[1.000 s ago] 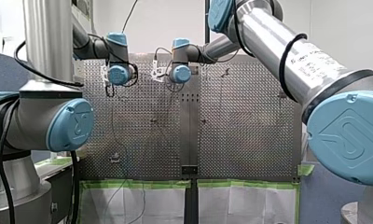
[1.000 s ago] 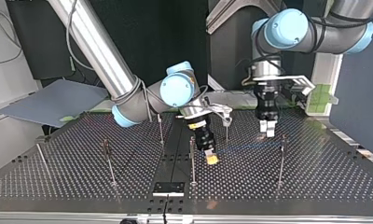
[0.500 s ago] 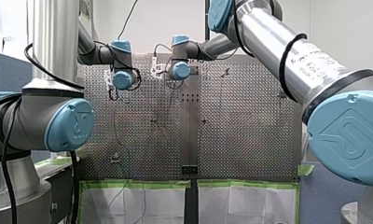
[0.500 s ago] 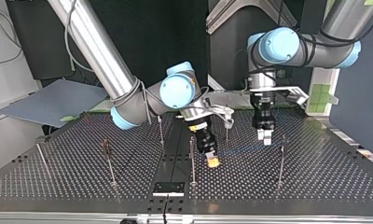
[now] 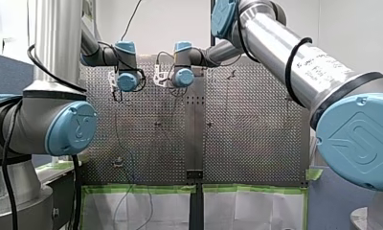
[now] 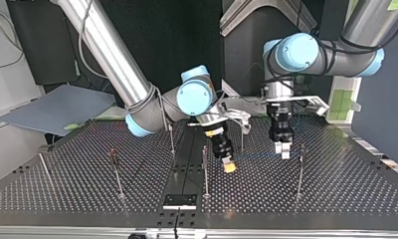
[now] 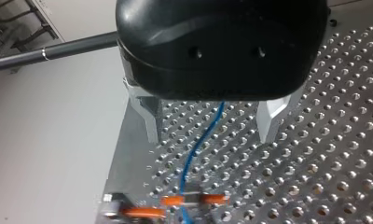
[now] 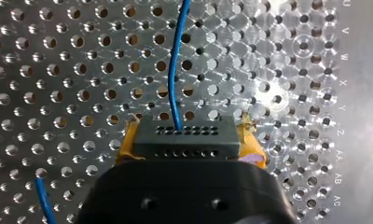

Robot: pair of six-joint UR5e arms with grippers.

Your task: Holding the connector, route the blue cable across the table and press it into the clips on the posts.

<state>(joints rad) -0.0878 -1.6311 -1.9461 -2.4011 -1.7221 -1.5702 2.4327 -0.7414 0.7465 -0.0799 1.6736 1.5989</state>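
**Right arm.** The 2 yellow-padded fingers (image 8: 128,142) of the right gripper (image 8: 189,129) pinch the grey connector (image 8: 187,139) by its 2 short ends. The connector face shows 2 rows of small holes. The blue cable (image 8: 174,65) leaves the middle of that face and runs straight away from the connector over the perforated table (image 8: 58,70). A second blue strand (image 8: 44,200) shows beside the connector, next to the gripper body.

**Top view.** The right gripper (image 6: 229,167) is tilted and holds the connector low over the table (image 6: 336,199). A post (image 6: 205,172) stands just beside the connector. From the connector the cable (image 6: 256,156) runs nearly level to the left gripper (image 6: 282,151). That gripper hangs vertical, near the connector on the side away from the post. A second post (image 6: 300,172) stands past the left gripper, farther from the connector. The clips on the posts are too small to make out.

**Left arm.** The 2 metal fingers (image 7: 149,116) of the left gripper (image 7: 210,137) are spread wide. The cable (image 7: 196,147) passes through the gap between them and touches neither finger. Ahead of the fingers the cable runs on past a blurred orange-and-grey shape (image 7: 189,200), probably a clip on a post.
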